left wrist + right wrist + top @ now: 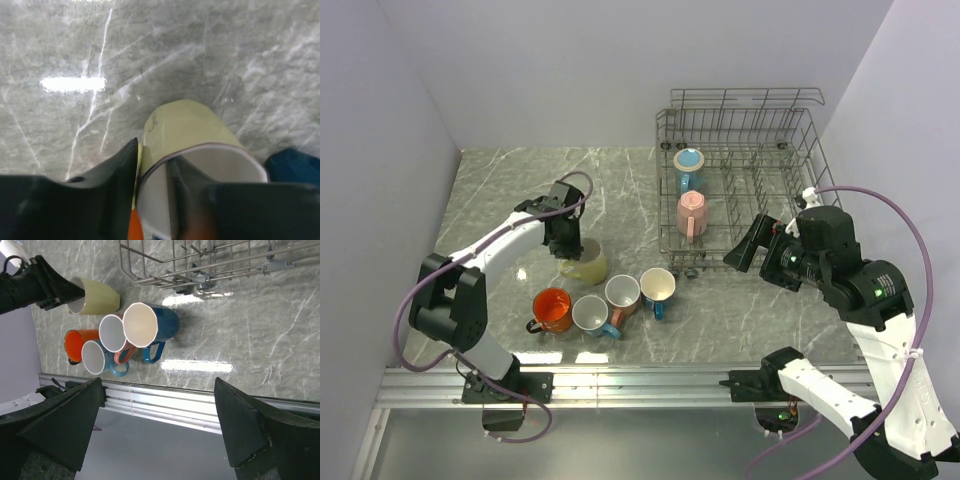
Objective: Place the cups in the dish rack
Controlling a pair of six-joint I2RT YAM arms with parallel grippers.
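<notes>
One glossy lime mug (185,125) — left end effector (152,156) seemingly pinching rim.

Top external: high behind the arm bases (505,385), looking down across the whole table (520,190).
Left wrist: pressed close above the yellow-green mug (185,125).
Right wrist: farther back, rolled sideways, facing the table's near edge.
Shared: that mug, all three.

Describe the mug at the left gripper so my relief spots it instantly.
Front-left of the wire dish rack, five mugs cluster on the marble table. The yellow-green mug is the farthest back, the only one with the left gripper straddling its rim.
</notes>
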